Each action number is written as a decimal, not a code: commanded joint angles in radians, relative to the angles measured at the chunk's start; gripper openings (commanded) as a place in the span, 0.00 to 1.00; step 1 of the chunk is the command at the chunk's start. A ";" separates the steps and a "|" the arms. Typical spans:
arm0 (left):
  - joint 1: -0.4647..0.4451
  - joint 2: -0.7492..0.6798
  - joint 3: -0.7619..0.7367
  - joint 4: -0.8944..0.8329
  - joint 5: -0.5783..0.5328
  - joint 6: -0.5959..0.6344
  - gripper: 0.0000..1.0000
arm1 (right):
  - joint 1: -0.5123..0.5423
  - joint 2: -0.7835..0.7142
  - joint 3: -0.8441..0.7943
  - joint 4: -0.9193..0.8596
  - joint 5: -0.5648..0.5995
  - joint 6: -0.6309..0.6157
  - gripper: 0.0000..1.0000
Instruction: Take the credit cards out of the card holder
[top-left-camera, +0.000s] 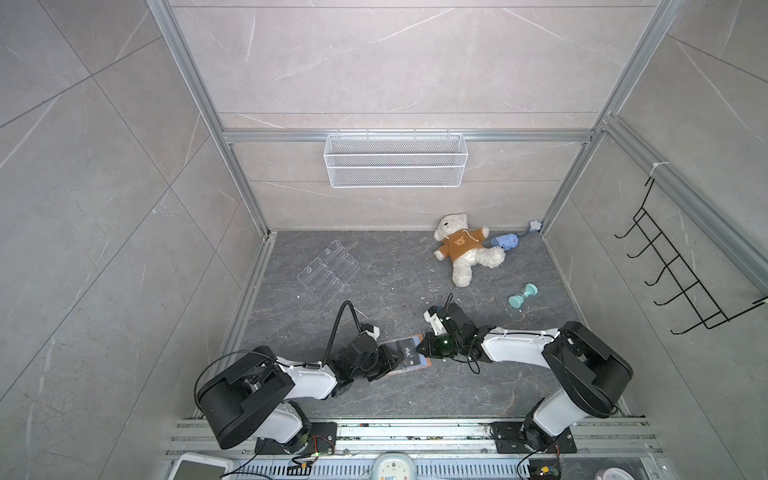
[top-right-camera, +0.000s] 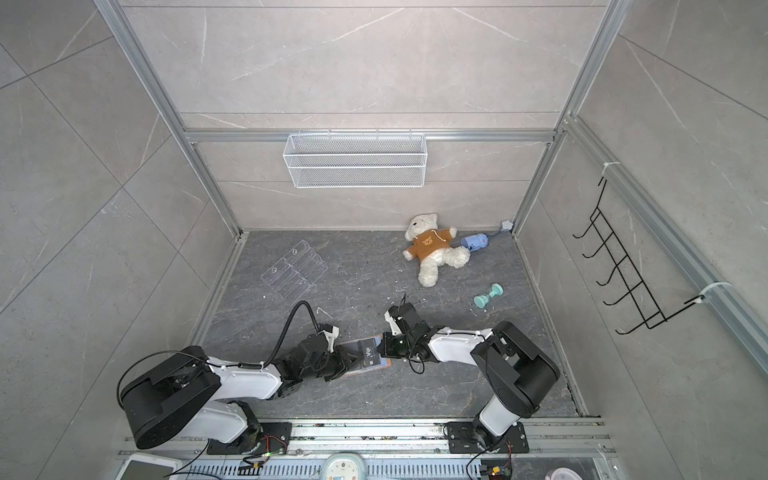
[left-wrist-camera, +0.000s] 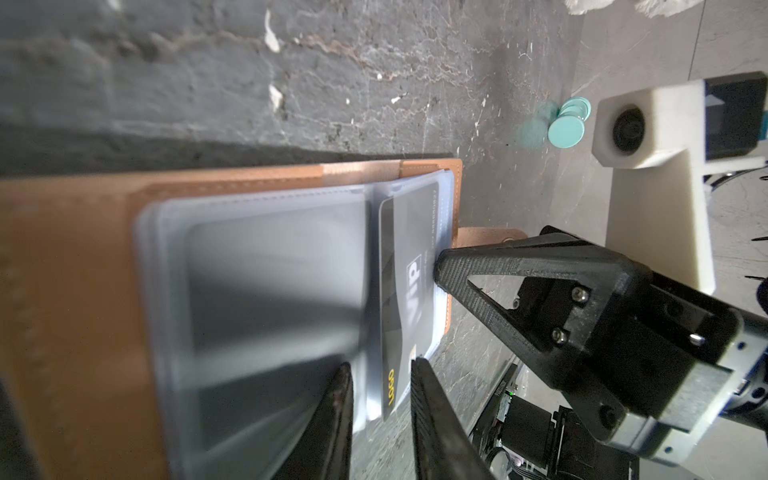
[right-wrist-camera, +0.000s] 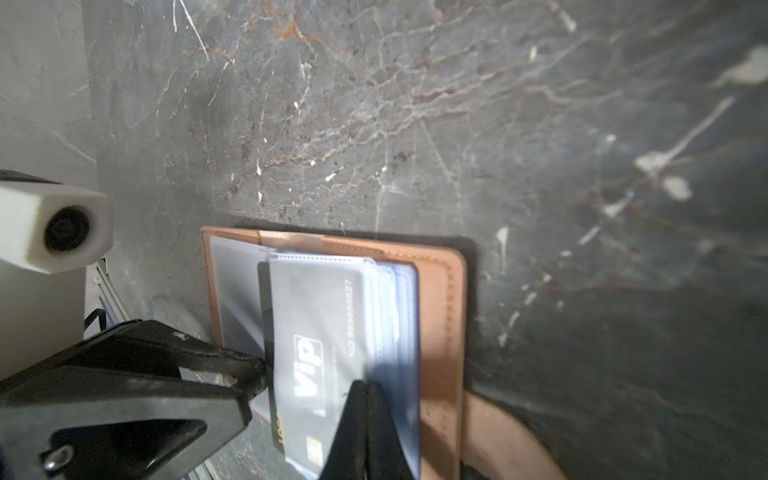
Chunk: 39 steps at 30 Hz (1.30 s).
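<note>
The tan card holder (top-left-camera: 424, 363) (top-right-camera: 385, 363) lies open on the dark floor, its pale sleeves facing up (left-wrist-camera: 75, 291) (right-wrist-camera: 444, 316). A dark credit card (left-wrist-camera: 409, 299) (right-wrist-camera: 316, 332) with white "Vip" lettering sits in a sleeve, one black edge sticking out. My left gripper (left-wrist-camera: 380, 374) (top-left-camera: 390, 359) is open, and that protruding card edge and the sleeve lie in the gap between its fingers. My right gripper (right-wrist-camera: 365, 388) (top-left-camera: 423, 349) is shut, its tips resting on the sleeve over the card. The strap tab (left-wrist-camera: 486, 237) pokes out beneath it.
A clear acrylic rack (top-left-camera: 328, 270) lies at the back left. A teddy bear (top-left-camera: 465, 249), a blue toy (top-left-camera: 505, 241) and a teal dumbbell toy (top-left-camera: 523, 296) lie at the back right. A wire basket (top-left-camera: 395, 160) hangs on the back wall, and a black hook rack (top-left-camera: 681, 270) on the right wall.
</note>
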 joint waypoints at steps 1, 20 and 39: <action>-0.009 0.035 -0.002 0.138 -0.025 -0.021 0.25 | -0.001 0.029 -0.024 0.004 -0.009 0.012 0.04; -0.029 0.039 -0.028 0.162 -0.081 -0.024 0.00 | -0.001 0.036 -0.043 0.006 -0.007 0.009 0.04; -0.029 -0.235 -0.072 -0.085 -0.103 0.033 0.00 | -0.001 0.017 -0.015 -0.059 0.020 -0.010 0.03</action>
